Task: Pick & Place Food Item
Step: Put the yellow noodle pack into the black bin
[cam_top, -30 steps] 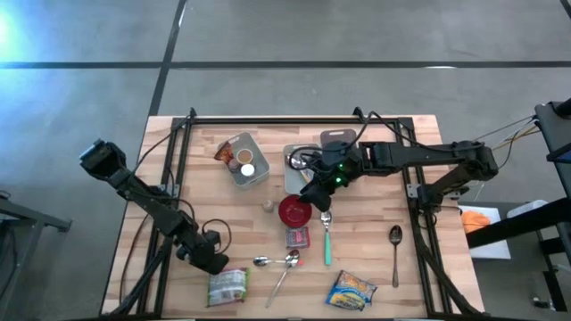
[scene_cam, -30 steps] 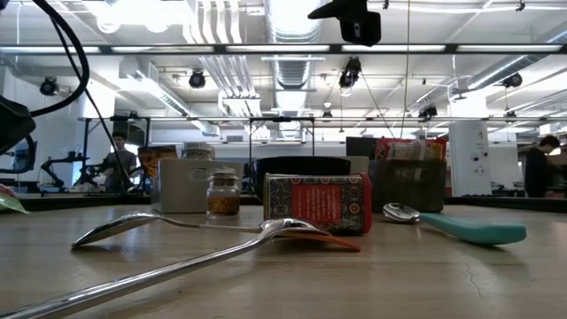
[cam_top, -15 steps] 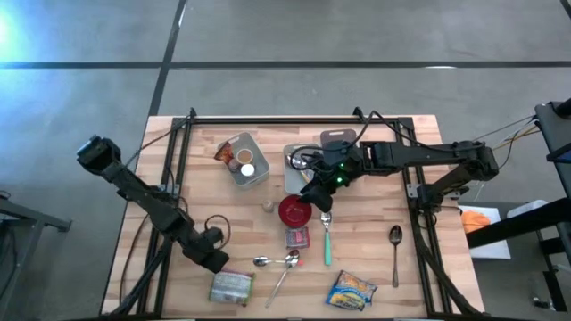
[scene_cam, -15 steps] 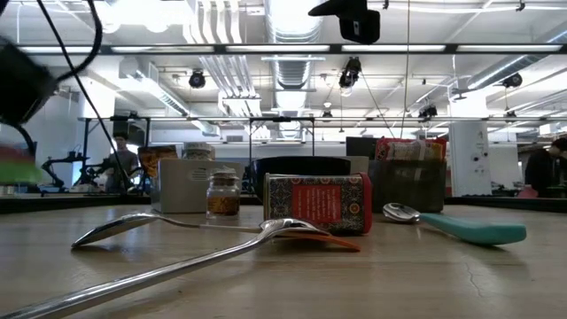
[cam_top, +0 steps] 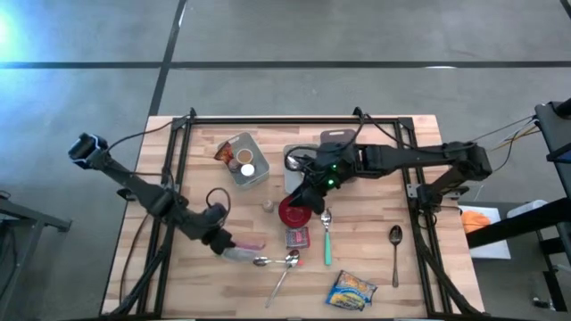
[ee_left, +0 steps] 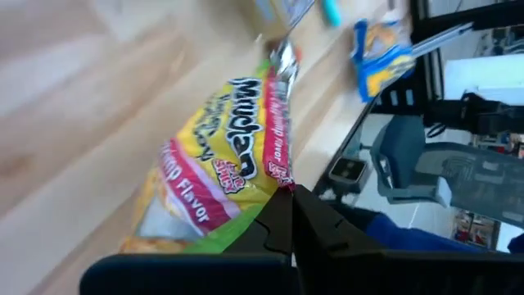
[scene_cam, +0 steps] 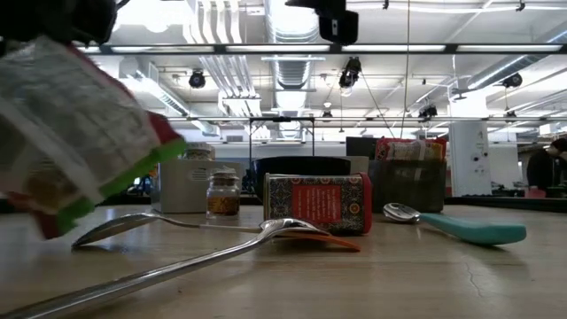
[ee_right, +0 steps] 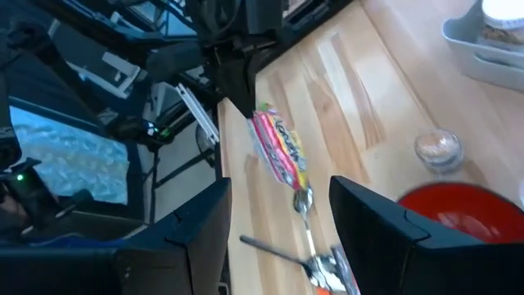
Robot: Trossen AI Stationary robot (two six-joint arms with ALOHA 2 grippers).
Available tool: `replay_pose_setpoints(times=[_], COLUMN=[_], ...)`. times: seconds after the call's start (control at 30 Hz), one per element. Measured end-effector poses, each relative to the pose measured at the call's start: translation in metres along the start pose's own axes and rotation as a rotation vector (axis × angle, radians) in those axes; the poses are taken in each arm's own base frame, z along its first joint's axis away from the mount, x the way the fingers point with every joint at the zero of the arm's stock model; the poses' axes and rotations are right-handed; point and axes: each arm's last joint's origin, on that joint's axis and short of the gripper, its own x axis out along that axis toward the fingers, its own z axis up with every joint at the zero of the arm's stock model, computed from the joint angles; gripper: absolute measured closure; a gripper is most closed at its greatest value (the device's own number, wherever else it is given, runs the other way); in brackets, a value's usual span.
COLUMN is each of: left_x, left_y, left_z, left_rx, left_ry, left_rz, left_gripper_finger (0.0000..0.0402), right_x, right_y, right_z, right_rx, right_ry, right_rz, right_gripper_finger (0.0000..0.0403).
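While the left tool (cam_top: pixel 222 242) is clamped on one edge of the noodle packet (cam_top: pixel 244 251), I see the packet hanging clear of the surface (cam_top: pixel 375 227), near the spoons (cam_top: pixel 278 262). The right tool (cam_top: pixel 308 191) hovers over the red bowl (cam_top: pixel 293 212), fingers half apart and empty. I judge the carry needs a slow, level swing: an edge grip lets the packet sway and could clip the spoons.

Bright strip lights (scene_cam: pixel 292 49) overhead flood the room evenly and leave only faint shadows on the surface (cam_top: pixel 375 267). A bluish glare patch (cam_top: pixel 11 31) blooms on the floor. From table height the noodle packet (scene_cam: pixel 75 133) smears into blur, and the nearest spoon (scene_cam: pixel 151 275) sits soft.
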Motion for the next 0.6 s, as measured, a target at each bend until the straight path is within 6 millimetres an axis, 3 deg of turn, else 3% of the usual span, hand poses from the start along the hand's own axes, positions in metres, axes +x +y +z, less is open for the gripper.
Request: replay_pose_setpoints(times=[0.4,0.6], left_x=[-0.015,-0.027], left_y=[-0.024,-0.036], left_z=[0.048,0.071], left_rx=[0.11,0.157], left_ry=[-0.156,-0.192], left_rz=[-0.062,-0.1], left_gripper_finger=[0.0401,0.0401], right_x=[0.059,0.068], right_y=[-0.02,-0.029], right_z=[0.002,0.002], right_rx=[-0.049,-0.062], right_ry=[0.069,0.086], right_rz=[0.168,0.17], right_gripper_finger=[0.0199,0.0199])
